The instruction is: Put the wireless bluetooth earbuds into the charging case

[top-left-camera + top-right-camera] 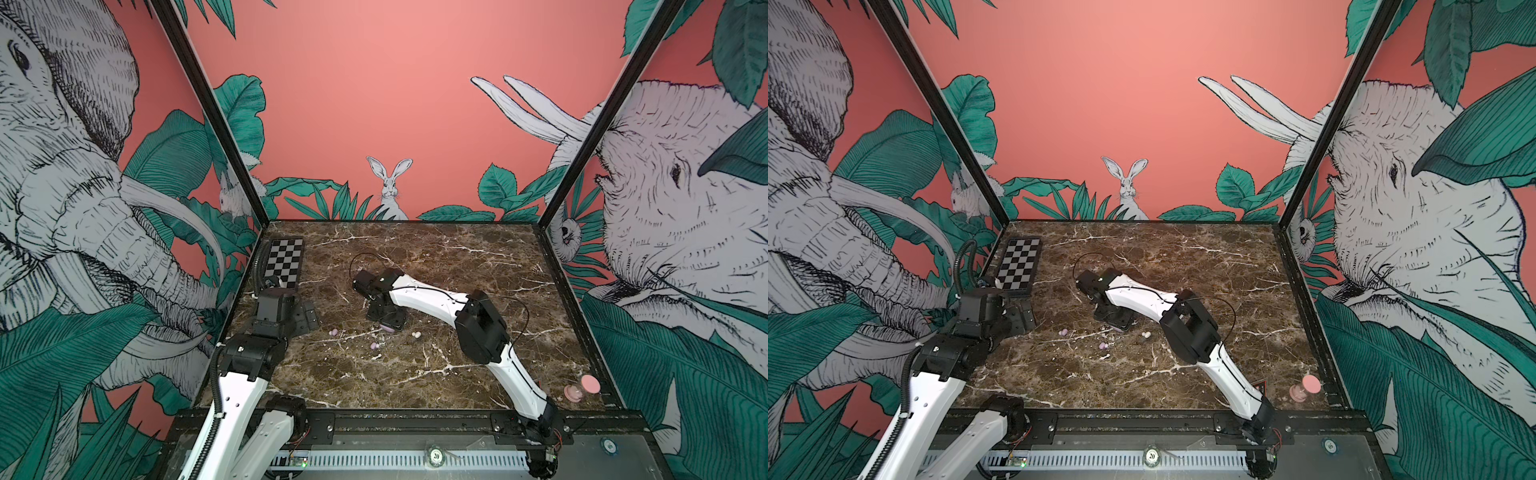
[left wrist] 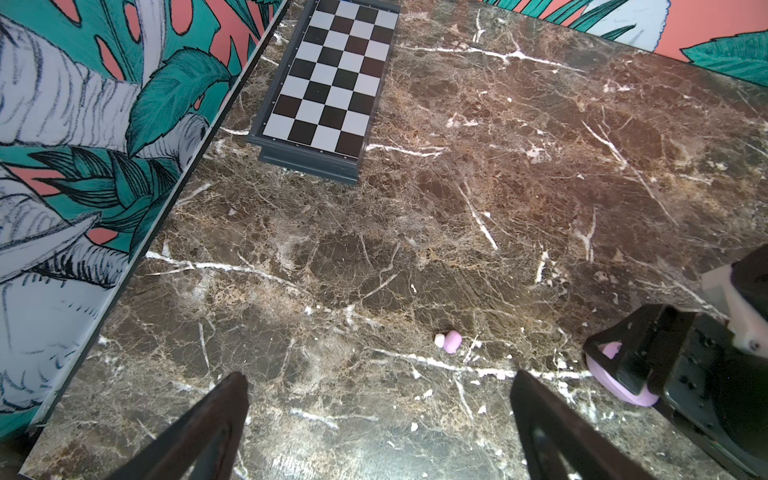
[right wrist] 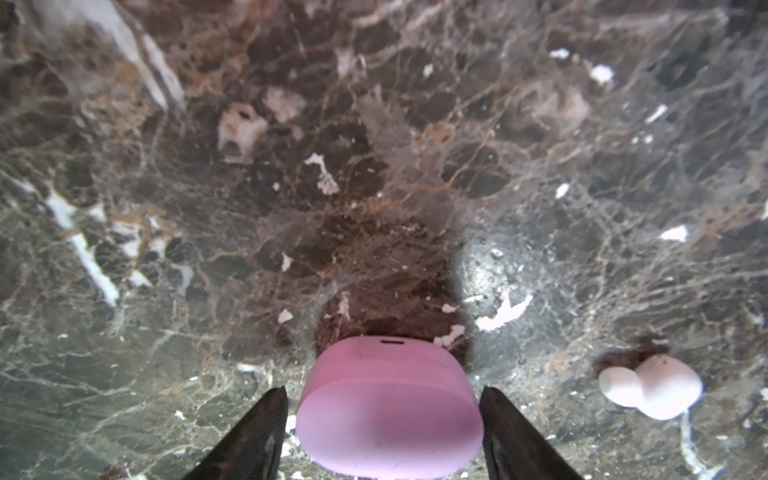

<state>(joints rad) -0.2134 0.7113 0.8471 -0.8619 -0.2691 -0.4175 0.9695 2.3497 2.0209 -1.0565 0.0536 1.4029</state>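
Tabletop [image 1: 436, 257]: brown marble with white veins, walled in by jungle prints.
Left hand [image 2: 379, 374]: fingers spread wide apart with nothing between them and only bare tabletop below. In both top views it sits near the left wall.
Right hand [image 3: 384, 390]: reaches across the middle and points down at the tabletop. Its fingers are apart, one on each side of the charging case. A sliver of tabletop shows between one finger and the case. At the other finger I cannot tell whether there is contact.
Charging case [image 3: 390, 415]: lilac and pill-shaped, lying on the tabletop between the right hand's fingers. It looks closed, and a small slot shows on the side facing away from the hand.
Lilac earbud [image 2: 449, 341]: has a pale tip and lies on the tabletop just ahead of the left hand's fingertips, toward the right hand.
Second lilac earbud [image 1: 375, 345]: near the right hand, on the side toward the arm bases, apart from the case.
White earbud [image 3: 652, 386]: just beside the right hand, outside its finger on the side away from the left hand, clear of the case. It shows two rounded lobes, and I cannot tell whether it is one bud or two.
Chessboard [image 2: 328, 79]: well ahead of the left hand, along the left wall.
Pink object [image 1: 582, 386]: well apart from both hands, by the right arm's base, too small to identify.
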